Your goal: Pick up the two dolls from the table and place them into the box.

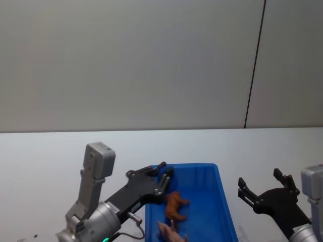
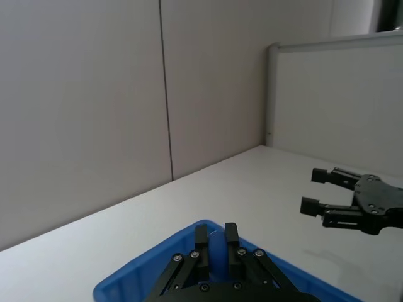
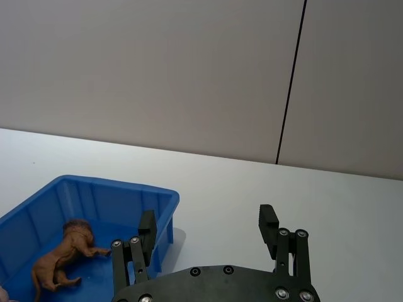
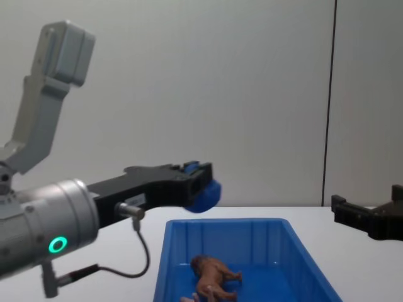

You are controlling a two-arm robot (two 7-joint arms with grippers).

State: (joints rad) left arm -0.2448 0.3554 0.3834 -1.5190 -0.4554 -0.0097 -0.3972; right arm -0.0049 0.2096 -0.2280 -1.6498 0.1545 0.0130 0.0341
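The blue box stands on the white table in front of me. Inside it the brown doll lies on the floor of the box, also seen at brown doll and brown doll. The pale pink doll lies just nearer to me in the box, partly cut off by the frame edge. My left gripper hovers over the box's far left corner, shut on a small blue ball. My right gripper hangs open to the right of the box, holding nothing.
A plain grey wall with a dark vertical seam stands behind the table. White tabletop stretches left of the box and beyond it. A white partition panel stands at the table's right end.
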